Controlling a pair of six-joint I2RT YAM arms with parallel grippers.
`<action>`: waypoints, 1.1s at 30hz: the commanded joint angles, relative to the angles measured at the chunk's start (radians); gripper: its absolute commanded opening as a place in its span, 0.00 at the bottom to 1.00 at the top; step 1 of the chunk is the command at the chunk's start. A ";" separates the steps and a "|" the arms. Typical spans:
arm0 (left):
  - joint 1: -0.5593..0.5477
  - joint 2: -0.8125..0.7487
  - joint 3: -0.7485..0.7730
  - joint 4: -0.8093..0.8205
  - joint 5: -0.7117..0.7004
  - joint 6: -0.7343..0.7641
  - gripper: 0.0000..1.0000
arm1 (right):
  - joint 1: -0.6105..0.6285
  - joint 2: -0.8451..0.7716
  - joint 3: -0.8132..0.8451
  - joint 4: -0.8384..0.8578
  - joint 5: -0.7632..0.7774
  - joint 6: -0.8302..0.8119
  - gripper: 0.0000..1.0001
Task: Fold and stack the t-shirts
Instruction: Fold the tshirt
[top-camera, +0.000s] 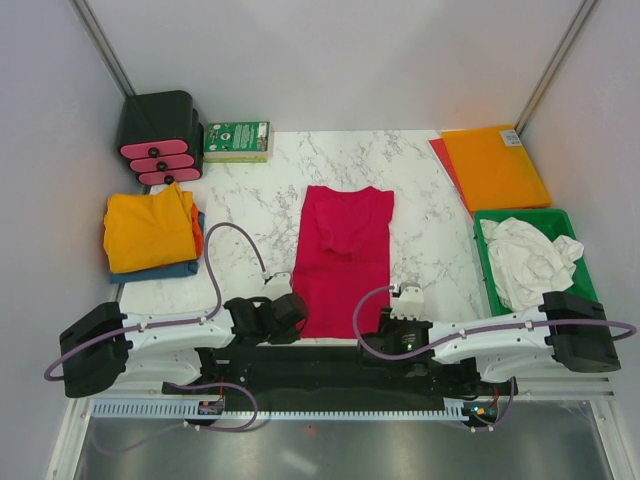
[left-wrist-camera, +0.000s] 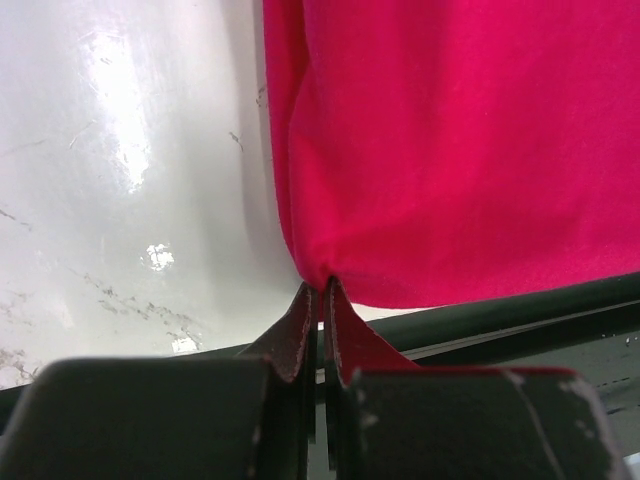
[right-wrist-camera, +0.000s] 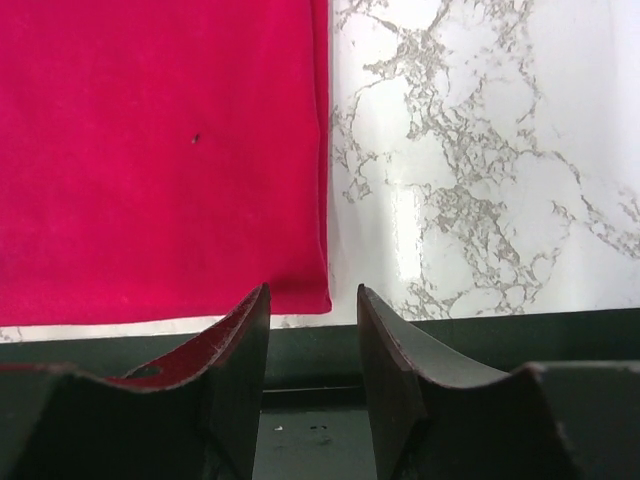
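Note:
A crimson-red t-shirt (top-camera: 343, 255) lies folded lengthwise in the middle of the marble table. My left gripper (top-camera: 290, 303) is shut on its near left corner; in the left wrist view the cloth (left-wrist-camera: 450, 150) bunches into the gripper (left-wrist-camera: 322, 285). My right gripper (top-camera: 405, 300) is open and empty beside the shirt's near right corner (right-wrist-camera: 300, 290), its tips (right-wrist-camera: 312, 296) just short of the cloth. A folded golden-yellow t-shirt (top-camera: 148, 228) lies on a blue one (top-camera: 165, 270) at the left. A crumpled white t-shirt (top-camera: 528, 260) fills the green tray (top-camera: 520, 215).
An orange plastic sheet (top-camera: 492, 165) lies at the back right. A black holder with pink pads (top-camera: 158, 138) and a green box (top-camera: 237, 140) stand at the back left. The arms' black base rail (top-camera: 330, 365) runs along the near table edge.

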 joint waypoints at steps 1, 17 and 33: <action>-0.006 0.025 -0.005 -0.020 0.004 0.022 0.02 | -0.036 0.027 0.005 0.046 -0.039 -0.045 0.48; -0.006 -0.007 -0.004 -0.021 0.001 0.012 0.02 | -0.092 0.188 0.042 0.014 -0.223 -0.100 0.47; -0.006 -0.013 -0.005 -0.023 -0.006 0.011 0.02 | -0.121 0.225 -0.052 0.143 -0.436 -0.137 0.45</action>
